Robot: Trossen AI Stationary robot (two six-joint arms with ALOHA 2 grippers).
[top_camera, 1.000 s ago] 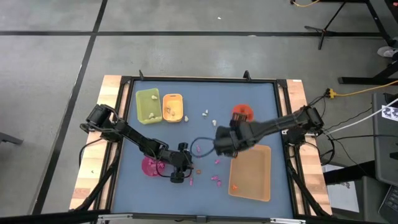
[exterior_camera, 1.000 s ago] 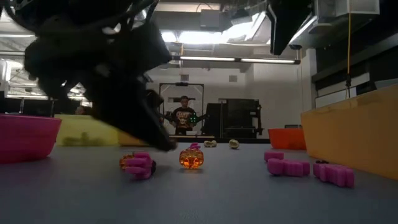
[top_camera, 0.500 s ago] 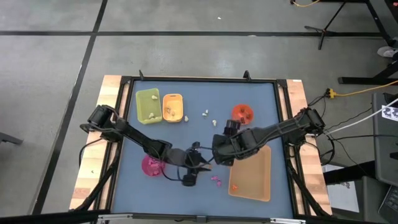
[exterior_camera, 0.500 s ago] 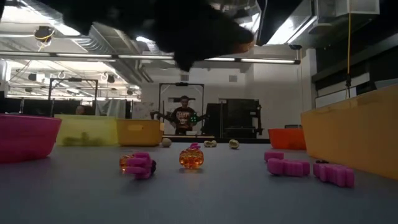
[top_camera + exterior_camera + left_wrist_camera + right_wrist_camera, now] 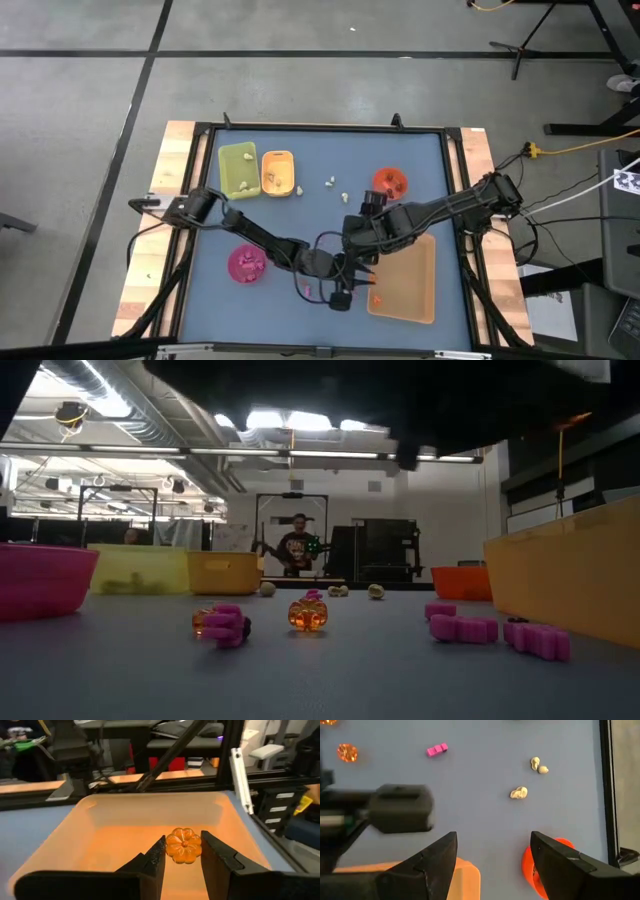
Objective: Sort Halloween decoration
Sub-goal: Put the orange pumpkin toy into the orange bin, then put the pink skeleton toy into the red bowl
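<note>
Over tan tray (image 5: 100, 835), pinched orange pumpkin (image 5: 183, 846)

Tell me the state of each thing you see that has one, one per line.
Left pincer: shut on orange pumpkin trinket, over tan rectangular tray.
Right pincer: open, holding nothing.
Pink round bowl: upright.
Red round bowl: upright.
</note>
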